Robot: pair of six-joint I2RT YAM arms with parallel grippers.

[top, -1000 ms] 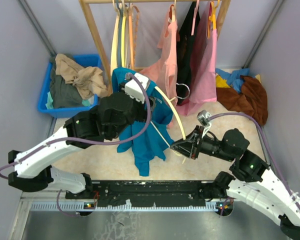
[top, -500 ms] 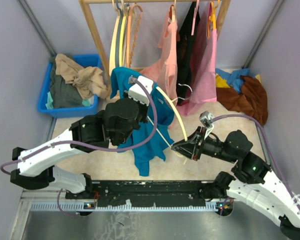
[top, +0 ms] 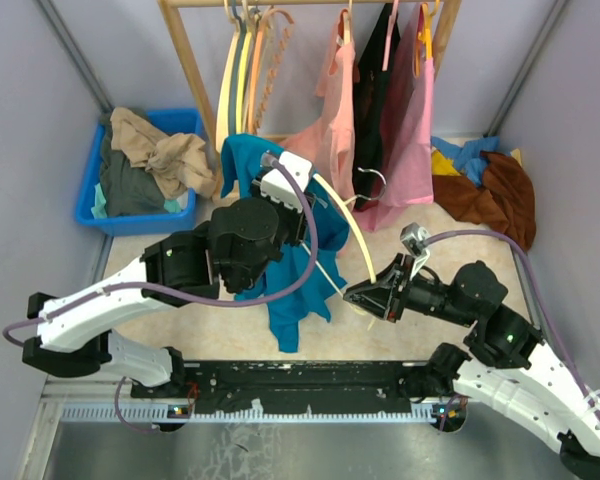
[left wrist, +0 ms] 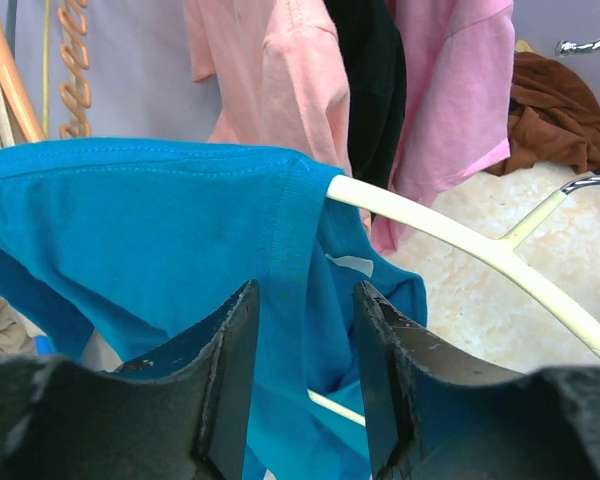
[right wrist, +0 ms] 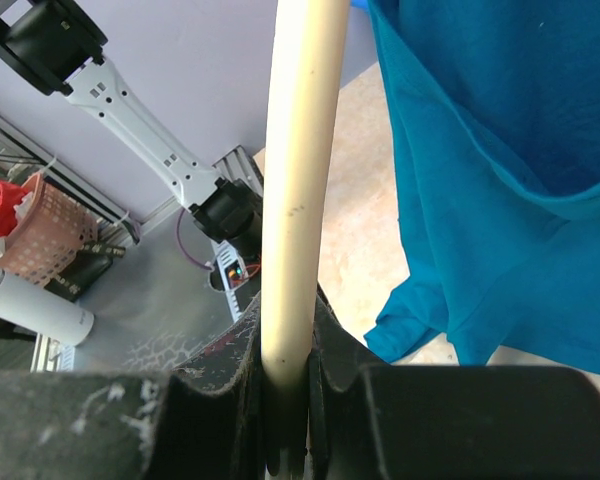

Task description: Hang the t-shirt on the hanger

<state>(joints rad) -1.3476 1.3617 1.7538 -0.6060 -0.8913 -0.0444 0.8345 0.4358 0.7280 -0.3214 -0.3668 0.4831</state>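
We see a pale wooden clothes rail [top: 192, 70] carrying orange hangers [top: 264, 70], pink shirts [top: 412, 140] and a black garment [top: 372, 100], with a blue plastic bin [top: 130, 223] of beige and grey clothes to its left and a brown, yellow and light-blue clothes heap [top: 495, 190] to its right.

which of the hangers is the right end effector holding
The pale cream hanger, clamped in the right end effector, one arm inside the teal t-shirt. The other hangers hang on the wooden rack.

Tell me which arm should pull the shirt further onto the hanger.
Left. The left end effector sits open at the shirt, right where the hanger enters it. The right end effector is clamped on the hanger, so it is busy.
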